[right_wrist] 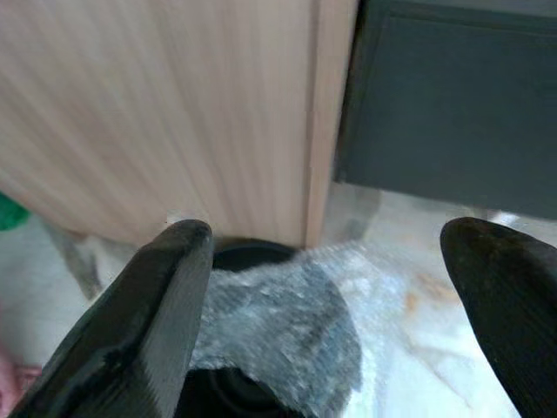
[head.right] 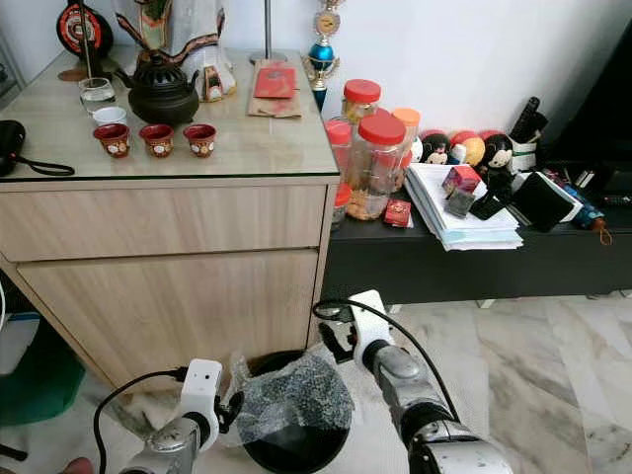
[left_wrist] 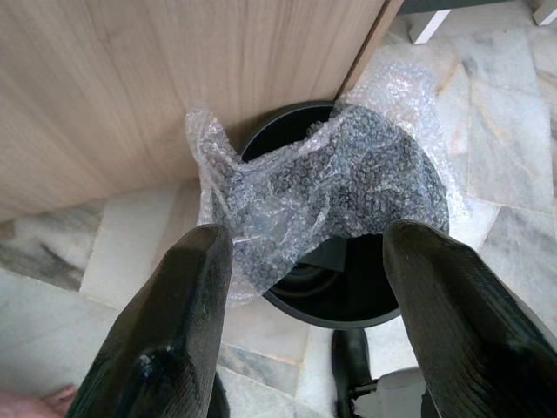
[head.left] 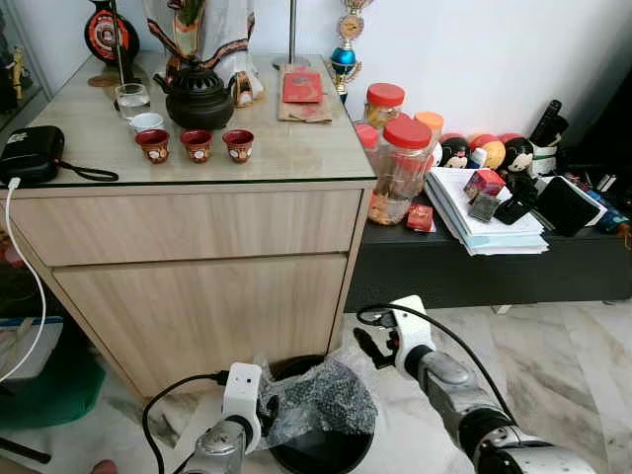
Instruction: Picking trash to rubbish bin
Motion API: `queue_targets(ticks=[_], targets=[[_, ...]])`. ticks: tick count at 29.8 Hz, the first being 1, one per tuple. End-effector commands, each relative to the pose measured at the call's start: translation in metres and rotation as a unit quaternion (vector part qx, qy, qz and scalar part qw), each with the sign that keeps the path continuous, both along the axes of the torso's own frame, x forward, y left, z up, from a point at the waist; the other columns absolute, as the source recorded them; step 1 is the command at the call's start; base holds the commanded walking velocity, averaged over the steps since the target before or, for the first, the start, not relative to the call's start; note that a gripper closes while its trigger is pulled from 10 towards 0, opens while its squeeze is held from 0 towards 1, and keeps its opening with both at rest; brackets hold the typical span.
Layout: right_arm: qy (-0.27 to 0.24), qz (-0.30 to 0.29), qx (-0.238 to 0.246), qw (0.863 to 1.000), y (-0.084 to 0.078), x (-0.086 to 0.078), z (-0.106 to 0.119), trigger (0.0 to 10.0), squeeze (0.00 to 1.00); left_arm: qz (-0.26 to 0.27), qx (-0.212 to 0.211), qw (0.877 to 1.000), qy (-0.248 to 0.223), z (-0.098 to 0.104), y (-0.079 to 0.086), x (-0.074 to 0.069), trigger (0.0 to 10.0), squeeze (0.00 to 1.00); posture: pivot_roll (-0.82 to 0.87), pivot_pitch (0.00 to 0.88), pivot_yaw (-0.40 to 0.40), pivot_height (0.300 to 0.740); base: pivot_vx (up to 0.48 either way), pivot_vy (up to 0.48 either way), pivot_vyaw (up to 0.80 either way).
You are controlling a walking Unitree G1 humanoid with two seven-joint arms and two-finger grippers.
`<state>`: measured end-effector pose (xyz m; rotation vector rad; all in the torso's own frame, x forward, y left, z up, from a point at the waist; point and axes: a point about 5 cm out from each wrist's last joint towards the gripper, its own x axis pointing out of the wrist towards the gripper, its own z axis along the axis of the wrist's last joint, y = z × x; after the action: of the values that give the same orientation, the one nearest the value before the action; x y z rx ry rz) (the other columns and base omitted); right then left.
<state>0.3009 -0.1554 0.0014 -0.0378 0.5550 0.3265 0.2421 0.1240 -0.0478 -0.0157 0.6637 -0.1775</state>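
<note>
A crumpled sheet of clear bubble wrap [head.left: 321, 398] lies draped over the rim of a round black bin [head.left: 314, 452] on the floor, at the foot of the wooden cabinet. My left gripper [head.left: 265, 408] sits low at the wrap's left edge. In the left wrist view its fingers [left_wrist: 187, 287] stand wide apart, so the left gripper is open, with the wrap [left_wrist: 331, 187] and bin [left_wrist: 348, 300] just beyond them. My right gripper [head.left: 376, 348] hovers above and to the right of the bin, open. Past its spread fingers [right_wrist: 165, 287] the wrap [right_wrist: 278, 322] is visible.
The cabinet [head.left: 197, 286] rises directly behind the bin, with a tea set [head.left: 197, 118] on its glass top. To the right, a low black shelf [head.left: 474, 272] holds jars [head.left: 403, 163], papers and small items. Marble floor [head.left: 563, 365] extends rightwards. A green tub [head.left: 49, 390] stands at left.
</note>
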Motion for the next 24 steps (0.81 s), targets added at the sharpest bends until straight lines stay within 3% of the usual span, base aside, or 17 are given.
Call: queue_targets(ticks=[1,3,8,11,14,18,24], targets=[[0.008,-0.021,-0.001,1.000,-0.009,-0.002,-0.002,10.0,0.00,-0.004,0.002,1.000,0.011,-0.003,-0.001,-0.004,10.0,0.00,0.03,0.023,-0.123,0.740,0.000,0.000,0.00],[0.029,-0.051,-0.018,0.998,-0.025,-0.013,-0.012,10.0,0.00,0.007,0.012,1.000,0.022,-0.008,0.005,-0.011,10.0,0.00,0.03,0.023,-0.123,0.740,0.000,0.000,0.00],[0.062,-0.090,-0.024,0.994,-0.040,-0.031,-0.026,10.0,0.00,0.039,0.026,0.998,0.031,-0.015,0.016,-0.021,10.0,0.00,0.03,0.019,-0.120,0.740,0.000,0.000,0.00],[0.102,-0.120,-0.035,0.987,-0.053,-0.055,-0.043,10.0,0.00,0.092,0.035,0.993,0.060,-0.026,0.035,-0.040,10.0,0.00,0.03,0.018,-0.117,0.740,0.000,0.000,0.00],[0.122,-0.131,-0.037,0.983,-0.057,-0.068,-0.052,10.0,0.00,0.113,0.036,0.990,0.079,-0.032,0.042,-0.053,10.0,0.00,0.03,0.017,-0.114,0.740,0.000,0.000,0.00],[0.163,-0.168,-0.048,0.971,-0.066,-0.095,-0.067,10.0,0.00,0.133,0.045,0.982,0.127,-0.044,0.050,-0.079,10.0,0.00,0.02,0.007,-0.107,0.740,0.000,0.000,0.00],[0.180,-0.188,-0.035,0.965,-0.068,-0.106,-0.073,10.0,0.00,0.137,0.046,0.980,0.134,-0.047,0.050,-0.087,10.0,0.00,0.03,0.000,-0.104,0.740,0.000,0.000,0.00]])
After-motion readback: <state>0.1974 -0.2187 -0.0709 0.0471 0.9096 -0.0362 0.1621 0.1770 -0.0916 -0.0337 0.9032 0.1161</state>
